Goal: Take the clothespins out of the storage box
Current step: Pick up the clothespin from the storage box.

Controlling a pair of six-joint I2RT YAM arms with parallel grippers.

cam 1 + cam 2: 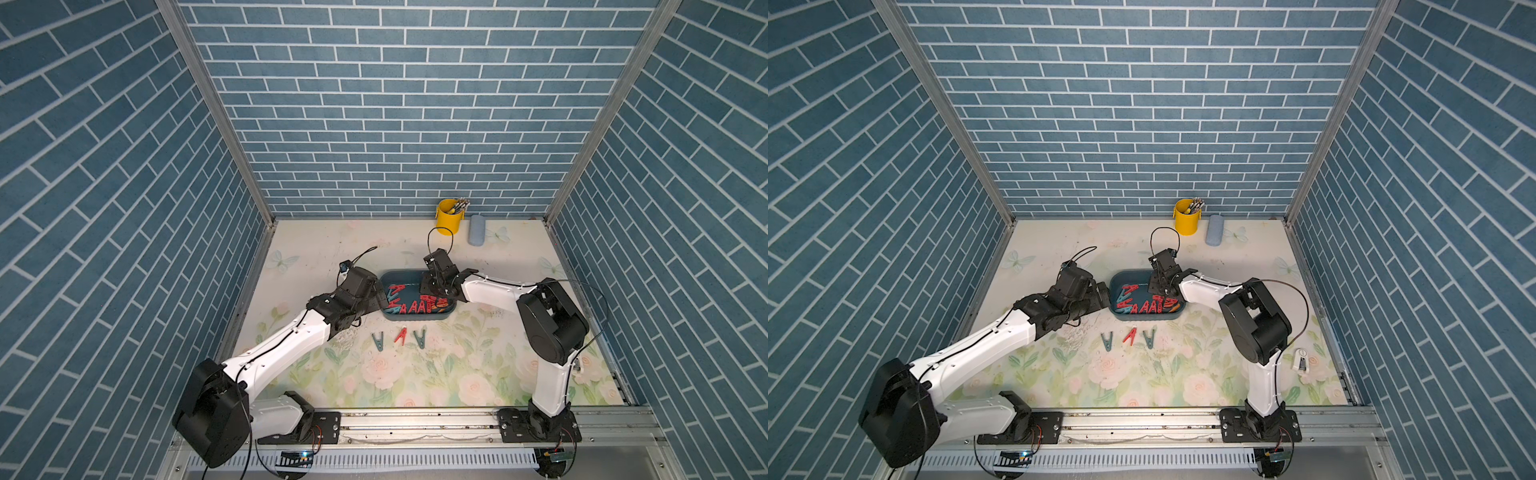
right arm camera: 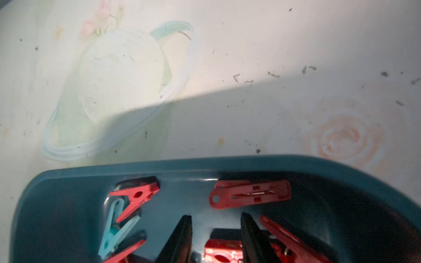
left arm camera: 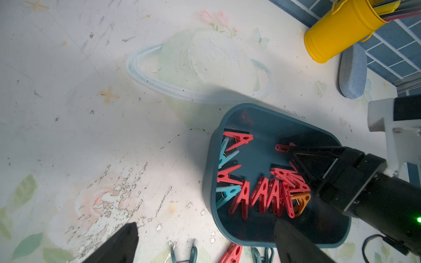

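- Clothespins point(image 1: 400, 336) come first: three lie freed on the desk point(image 1: 465, 374), two teal either side of one red, near the storage box point(image 1: 415, 319) but apart from it. The floral desk covering is scuffed and flaking here.
- Your left hand point(image 3: 207, 223) sits at the box's end, spread wide and holding nothing. One finger is over the inside, the other over the desk outside.
- The box is smooth, glossy dark teal plastic with rounded corners. About a dozen pins remain inside: thin, hard A-shaped pegs with wire springs, several red ones leaning together in a row.
- Your right hand point(image 2: 216, 215) is down inside the box, half spread and straddling a red clothespin point(image 2: 222, 249). One finger seems to touch it and a gap shows at the other, so I judge it isn't pinched yet.
- You're mid-task, on the pickup. Next, close squarely across that pin, lift it clear of the wall, and set it by the three. Slick plastic may twist, and neighbours may drag along.
- Farthest back stand a yellow bucket point(image 1: 448, 218) of thin tools point(image 1: 460, 204) and a pale blue, fabric-looking case point(image 1: 477, 230). Leave both alone.
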